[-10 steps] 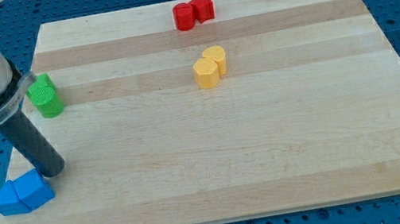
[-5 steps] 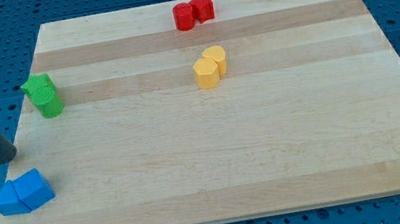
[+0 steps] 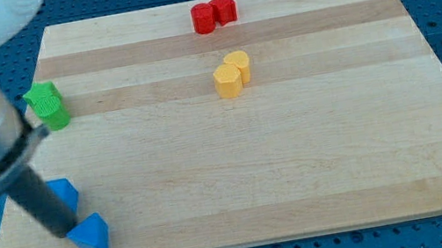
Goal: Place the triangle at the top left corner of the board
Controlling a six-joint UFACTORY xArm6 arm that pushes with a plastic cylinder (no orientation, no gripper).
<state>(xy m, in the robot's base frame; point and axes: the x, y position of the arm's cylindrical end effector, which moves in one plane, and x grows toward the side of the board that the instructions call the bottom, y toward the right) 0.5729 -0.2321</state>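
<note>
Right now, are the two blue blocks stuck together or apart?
Apart. My tip sits between them: the blue triangle lies toward the view's bottom right of it, the other blue block just above, partly hidden behind the rod.

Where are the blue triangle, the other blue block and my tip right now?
blue triangle (image 3: 91,234): camera view, on its top face.
other blue block (image 3: 64,194): camera view, on its visible right part.
my tip (image 3: 62,229): camera view, at the rod's lower end.
</note>
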